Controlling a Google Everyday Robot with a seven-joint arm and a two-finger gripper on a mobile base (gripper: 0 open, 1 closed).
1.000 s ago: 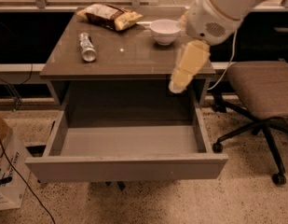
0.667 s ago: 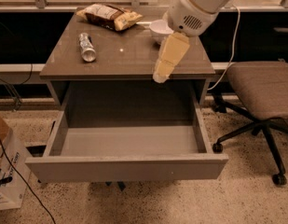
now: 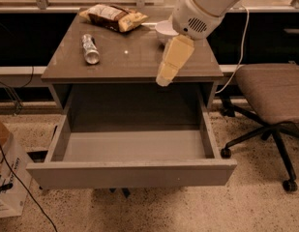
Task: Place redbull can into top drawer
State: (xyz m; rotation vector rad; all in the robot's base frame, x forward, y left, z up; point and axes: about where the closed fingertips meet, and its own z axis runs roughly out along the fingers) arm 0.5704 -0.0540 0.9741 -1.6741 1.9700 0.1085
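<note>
A slim silver redbull can [image 3: 90,49] lies on its side near the left edge of a grey-brown table [image 3: 134,64], well back from the front edge. Its markings are too faint to read. A crinkled snack bag [image 3: 112,17], brown and yellow, sits at the back edge, and its print cannot be read either. A white bowl [image 3: 164,30] rests toward the back right corner, partly hidden by the robot's white arm.

The cream-coloured gripper [image 3: 164,80] hangs tip-down over the table's front edge, right of centre, well apart from the can. Whether it is open or closed cannot be told.

Below, the top drawer [image 3: 132,173] is pulled out wide, showing its pale grey floor.

The room has a speckled floor [image 3: 255,202], 1 office chair [image 3: 272,88] to the right and a cardboard box [image 3: 6,178] at lower left.
</note>
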